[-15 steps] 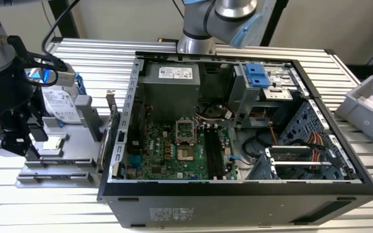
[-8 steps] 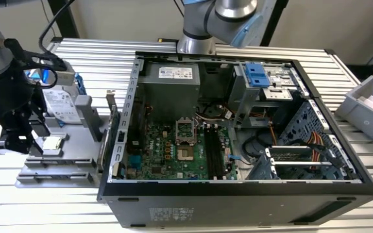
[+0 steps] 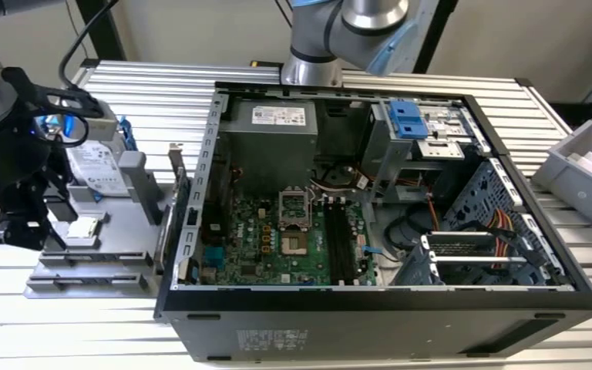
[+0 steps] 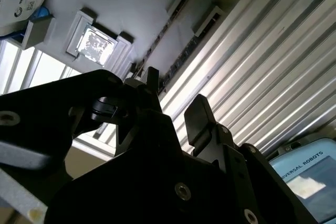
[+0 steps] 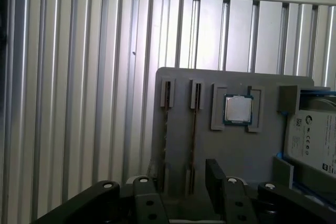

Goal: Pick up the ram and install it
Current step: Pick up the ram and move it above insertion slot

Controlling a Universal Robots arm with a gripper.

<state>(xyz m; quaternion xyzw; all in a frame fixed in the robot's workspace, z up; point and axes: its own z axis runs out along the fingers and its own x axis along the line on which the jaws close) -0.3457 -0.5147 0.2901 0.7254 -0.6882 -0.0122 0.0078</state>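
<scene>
Directly beneath the gripper (image 5: 178, 179), on a gray holder tray (image 5: 241, 153), the ram (image 5: 193, 129) stands on edge in a narrow slot (a second slot runs just beside it), in line with the gap between the fingers. The jaws stand apart, clasping nothing. Just beyond the fingertips sits a small square chip (image 5: 238, 109), with a hard drive (image 5: 315, 140) farther along. The open computer case (image 3: 378, 302) lies well apart from the gripper.

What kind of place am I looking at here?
Probably a robotics lab or test bench for computer assembly: there is a robot arm, an open computer case on a ribbed metal table, and a grey tray of loose parts.
</scene>
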